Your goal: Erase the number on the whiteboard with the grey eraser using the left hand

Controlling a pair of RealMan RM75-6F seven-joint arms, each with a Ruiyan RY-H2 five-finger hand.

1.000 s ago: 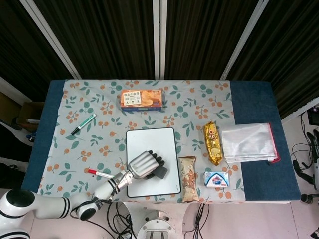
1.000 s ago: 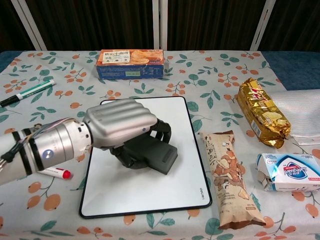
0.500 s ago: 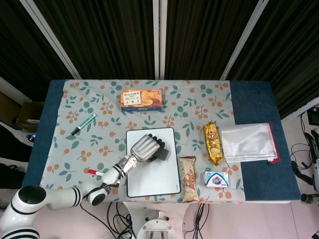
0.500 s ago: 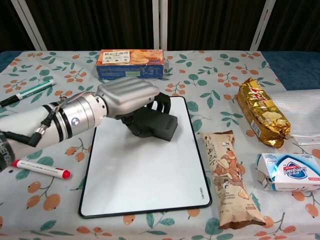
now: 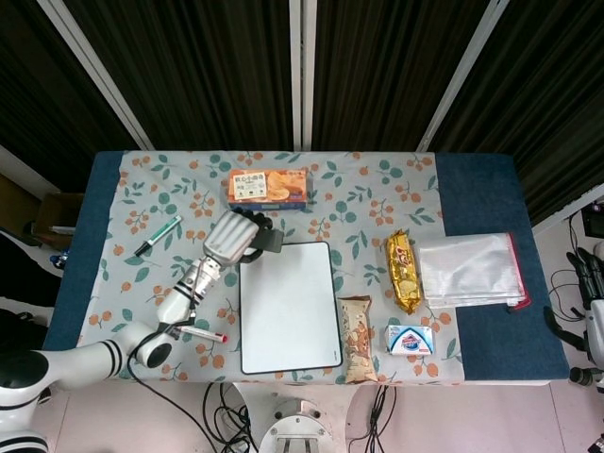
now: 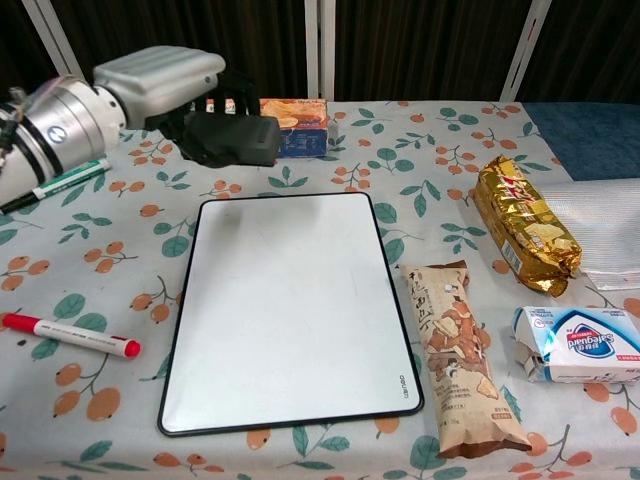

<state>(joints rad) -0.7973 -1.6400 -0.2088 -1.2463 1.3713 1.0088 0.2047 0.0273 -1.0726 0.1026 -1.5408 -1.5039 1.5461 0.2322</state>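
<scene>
The dark grey eraser sits gripped in the left hand, whose fingers partly hide it above the blank whiteboard.

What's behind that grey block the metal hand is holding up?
In the chest view, the grey eraser in the left hand covers the left part of the orange biscuit box; only its right end shows.

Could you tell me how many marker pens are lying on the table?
2. The green marker lies near the table's far-left side, left of the left hand. The red marker lies left of the whiteboard, nearer the robot. None appear hidden.
</scene>
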